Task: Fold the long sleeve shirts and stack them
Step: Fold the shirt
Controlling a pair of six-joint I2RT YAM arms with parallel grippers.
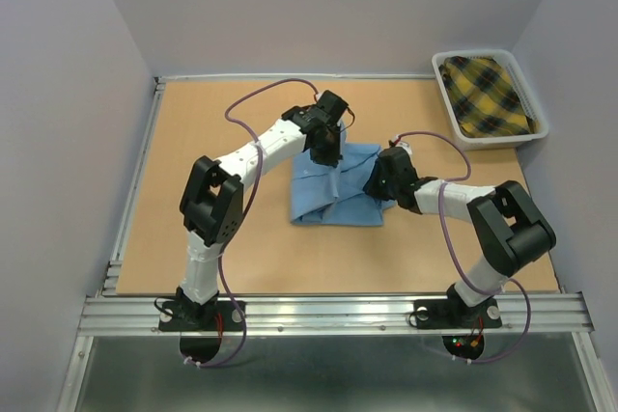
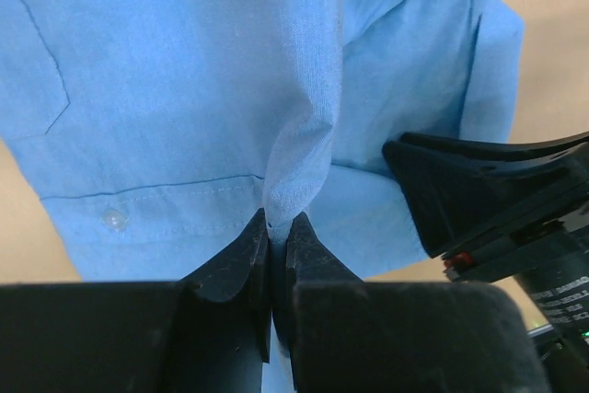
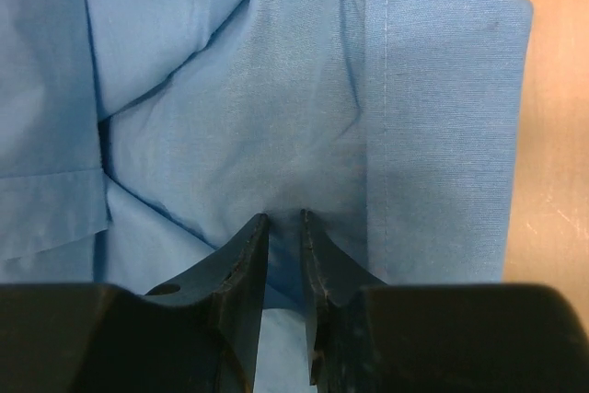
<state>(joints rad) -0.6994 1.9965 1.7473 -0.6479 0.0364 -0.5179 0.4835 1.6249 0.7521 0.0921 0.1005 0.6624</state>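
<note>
Left gripper (image 2: 276,223), upper centre of the top view, has its fingers pinched tight on a raised peak of the light blue shirt (image 1: 333,195), which lies part-folded mid-table (image 1: 193,132). Risk: it's a thin pinch, so cloth could slip out w/ any lift, or the pull could drag the layers beneath & undo the fold. Right gripper (image 3: 285,218), at the shirt's right edge, has fingers narrowly apart; can't tell if cloth is caught between. If so, pulling away would tug that edge askew. Plaid cloth (image 1: 488,94) in the bin (image 1: 483,53), upper right, sits well apart.
</note>
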